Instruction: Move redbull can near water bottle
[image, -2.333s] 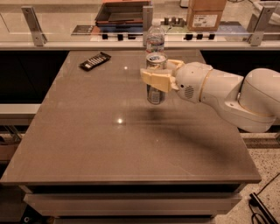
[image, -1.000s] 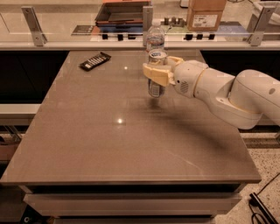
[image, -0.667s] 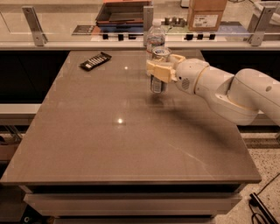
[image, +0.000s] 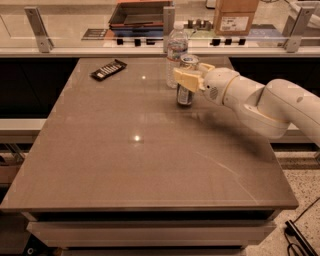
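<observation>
Upright toward the far edge of the worktop (image: 150, 165), right of centre: the redbull can (image: 183, 96), silver top showing, blue and silver on the lower body. Clamped on at mid-height by the hand (image: 186, 80), cream fingers (image: 183, 77) pressed across the can's front. Cannot tell whether resting on the surface or raised just off it. No telling from here whether opened or sealed, nor what is inside. Just behind and slightly left, nearly touching in this view: the water bottle (image: 175, 47), clear and ribbed, white cap on, taller than the can; level of liquid inside impossible to make out. Reaching in from the right side, low over the surface: the white arm (image: 260, 102), wrist ending at the can. Well apart to the left, near the far left corner: a flat black snack bar, lying at an angle. Beyond the far rail: a cardboard box (image: 235, 17), closed, with a white label, and a shallow dark tray (image: 137, 12), contents unclear.
</observation>
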